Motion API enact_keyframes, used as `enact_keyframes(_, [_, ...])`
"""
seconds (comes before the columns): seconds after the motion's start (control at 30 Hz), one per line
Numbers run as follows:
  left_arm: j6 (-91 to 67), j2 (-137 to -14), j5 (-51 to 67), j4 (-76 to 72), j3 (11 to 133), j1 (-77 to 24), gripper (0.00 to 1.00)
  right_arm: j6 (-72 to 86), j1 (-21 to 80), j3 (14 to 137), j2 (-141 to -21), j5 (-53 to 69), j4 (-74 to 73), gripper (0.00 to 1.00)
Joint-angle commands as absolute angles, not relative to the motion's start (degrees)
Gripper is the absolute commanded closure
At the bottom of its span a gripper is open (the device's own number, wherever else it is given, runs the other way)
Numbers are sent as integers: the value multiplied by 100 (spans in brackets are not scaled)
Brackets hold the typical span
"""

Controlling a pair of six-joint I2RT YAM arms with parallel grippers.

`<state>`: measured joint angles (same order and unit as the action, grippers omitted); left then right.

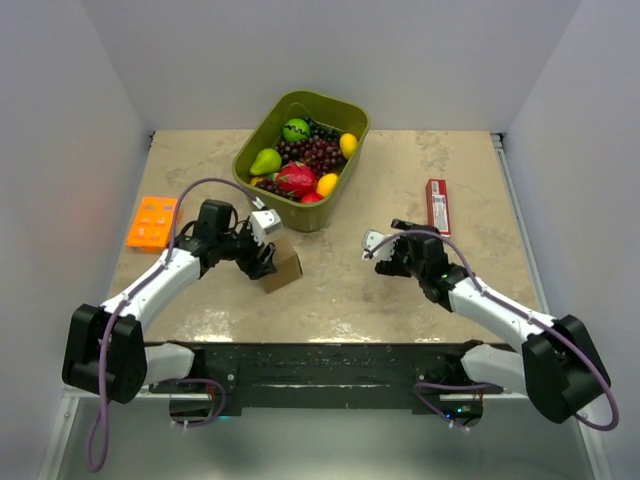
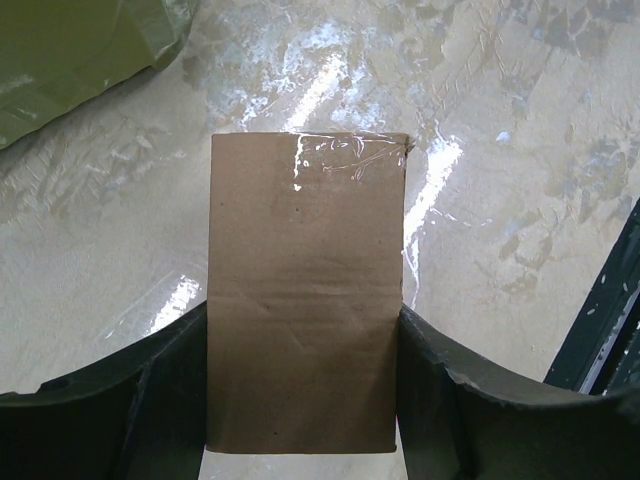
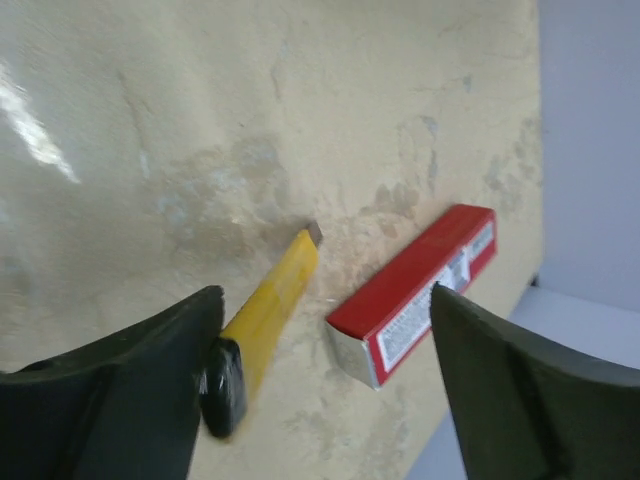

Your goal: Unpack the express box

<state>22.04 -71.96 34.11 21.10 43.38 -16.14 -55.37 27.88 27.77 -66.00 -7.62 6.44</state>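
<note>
Left end effector: pinching the cardboard box. In the left wrist view both fingers press on opposite sides of the box's near half. The far half sticks out past the fingertips.

The box is plain brown. Glossy clear tape runs along its far edge and is wrinkled at the right corner.

Box location: left-centre of the tabletop, just on the near side of the green tub of fruit. A corner of the tub shows at the top left of the left wrist view. Can't tell whether the box rests on the tabletop or is held just above it.

Right end effector: spread wide, pinching nothing, sitting right of centre and well apart from the box.

Right wrist view:
- A yellow utility knife is between the fingers.
- Its black butt end is right next to the left-hand finger; can't tell whether they touch.
- Its blade tip points away from the wrist.
- A red packet lies on the tabletop just beside the knife, near the right edge. The two run roughly parallel with a narrow gap between them.

An orange tray sits at the far left of the tabletop, beside the left arm.
</note>
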Motion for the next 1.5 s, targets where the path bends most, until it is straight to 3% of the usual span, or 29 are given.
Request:
enact_keyframes(0.0, [2628, -7163, 3568, 2215, 4342, -1600, 39, -4714, 2830, 4155, -6460, 174, -1171, 2])
enact_keyframes(0.1, [2873, -7225, 3849, 2373, 4412, -1591, 40, -3854, 2830, 5157, -6574, 1146, -2158, 1])
enact_keyframes(0.23, [3374, -7408, 4725, 2706, 4464, -1591, 45, -2683, 2865, 5642, -6951, 2538, -2233, 2])
enact_keyframes(0.63, [4192, -8454, 5695, 3787, 5044, -1573, 57, -1978, 4033, 4843, -7364, 3198, -475, 3])
enact_keyframes(0.87, [4386, -9035, 5748, 4324, 5458, -1521, 63, -1636, 4816, 4430, -7611, 2612, 402, 5])
enact_keyframes(1.13, [4377, -9070, 5695, 4342, 5476, -1512, 64, -976, 4852, 4544, -8112, 1952, 1054, 11])
enact_keyframes(1.47, [4474, -9105, 5722, 4386, 5475, -1503, 68, -1239, 4851, 4570, -8420, 1670, 1028, 16])
